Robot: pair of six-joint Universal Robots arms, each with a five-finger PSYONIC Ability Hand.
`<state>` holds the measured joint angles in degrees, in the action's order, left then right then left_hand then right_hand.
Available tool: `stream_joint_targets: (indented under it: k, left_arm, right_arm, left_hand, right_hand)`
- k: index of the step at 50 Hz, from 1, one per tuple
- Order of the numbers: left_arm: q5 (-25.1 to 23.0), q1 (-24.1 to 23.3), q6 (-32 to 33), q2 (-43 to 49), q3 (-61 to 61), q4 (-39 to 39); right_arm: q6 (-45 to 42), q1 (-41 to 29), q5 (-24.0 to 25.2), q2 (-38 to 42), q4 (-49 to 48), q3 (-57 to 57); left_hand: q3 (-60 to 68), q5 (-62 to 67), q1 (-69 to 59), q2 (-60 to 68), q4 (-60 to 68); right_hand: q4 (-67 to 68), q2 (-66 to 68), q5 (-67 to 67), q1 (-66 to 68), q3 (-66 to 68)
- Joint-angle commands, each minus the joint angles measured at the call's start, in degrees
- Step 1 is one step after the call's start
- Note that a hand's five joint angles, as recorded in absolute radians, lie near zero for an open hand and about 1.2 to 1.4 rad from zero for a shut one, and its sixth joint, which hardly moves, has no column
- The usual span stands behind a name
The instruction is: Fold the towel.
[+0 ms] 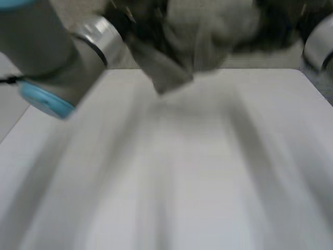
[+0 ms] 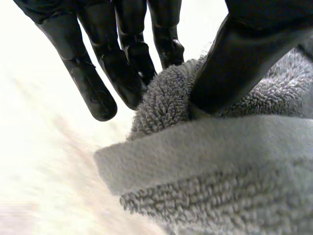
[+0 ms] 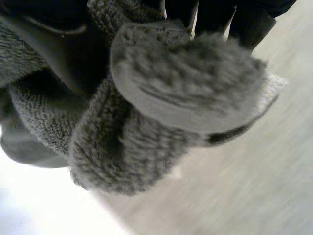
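— So, where is the grey terry-cloth towel (image 1: 208, 36)?

— Bunched up in the air, well above the flat white table (image 1: 182, 182), between the two arms. One flat-hemmed corner hangs down toward the tabletop (the head view is smeared, but the corner does not touch).

— And the arms themselves?

— The grey left arm (image 1: 52, 52), with its light-blue cap, reaches in from one side. The pale right arm (image 1: 320, 47) shows at the table's other far corner.

— What is the black left hand (image 2: 122, 63) doing?

— Its wrist view shows it pinching the cloth. The fingers run straight and slightly spread behind a looped fold, and the thumb presses down on the front of that fold. The smooth hem band lies just beneath the thumb.

— And the black right hand (image 3: 63, 49)?

— It is clamped on the cloth too, in its own wrist view. A thick wad of towel is gathered against the palm, with the thumb bearing on it from one side and the fingers closing over the top of the bundle (much of the hand is buried in pile). The wad bulges out past the fingertips, with the tabletop behind it.
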<state>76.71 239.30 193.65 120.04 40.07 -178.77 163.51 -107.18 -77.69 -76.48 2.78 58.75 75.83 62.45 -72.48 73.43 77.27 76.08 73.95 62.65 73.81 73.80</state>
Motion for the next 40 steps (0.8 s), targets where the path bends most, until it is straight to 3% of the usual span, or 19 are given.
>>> stream_joint_targets:
  k: [1, 6, 8, 12, 19, 29, 40]
  left_arm:
    - [0.46, 4.06, -3.88, -8.41, 10.42, -1.14]
    - [-1.92, 5.3, -3.98, -13.08, 27.6, -3.51]
    - [-4.54, 6.17, -3.98, -13.52, 38.27, -7.8]
    - [-6.31, 7.32, -3.89, -13.52, 47.29, -13.09]
    - [-6.84, 9.25, -3.63, -10.45, 59.32, -19.86]
    - [-6.93, 12.59, -3.63, -10.97, 58.9, -19.77]
    - [-5.35, 10.32, -5.55, -12.19, 43.97, -18.81]
  right_arm:
    - [-0.73, -5.49, -3.88, -6.48, -4.8, 3.61]
    - [-3.28, -11.48, -2.64, -7.37, -5.24, 18.86]
    - [-7.83, -15.76, -2.99, -5.97, -6.29, 27.35]
    - [-11.81, -19.65, -3.96, -1.48, -9.19, 32.75]
    - [-16.64, -22.2, -10.71, 7.92, -12.8, 37.14]
    - [-17.26, -21.5, -11.43, 6.52, -12.62, 33.99]
    - [-14.46, -19.04, -14.93, 4.33, -12.36, 18.71]
  left_hand:
    - [4.17, 7.55, -7.52, 6.57, 2.73]
    - [4.17, 7.55, -7.52, 6.57, 2.73]
    - [4.17, 7.55, -7.52, 6.57, 2.73]
    - [0.83, 4.2, -4.17, 3.23, -0.61]
    - [-3.71, -0.34, 0.37, -1.32, -5.16]
    - [-3.04, 0.33, -0.3, -0.64, -4.49]
    - [-1.86, 1.51, -1.48, 0.54, -3.3]
  right_hand:
    - [2.64, 4.77, 6.08, 4.91, 4.93]
    - [-9.82, -7.69, -6.38, -7.55, -7.53]
    - [-14.51, -12.38, -11.08, -12.24, -12.22]
    - [-17.72, -15.59, -14.29, -15.45, -15.44]
    - [-18.57, -16.44, -15.14, -16.3, -16.28]
    - [-18.39, -16.27, -14.96, -16.12, -16.11]
    - [-18.23, -16.1, -14.8, -15.96, -15.94]
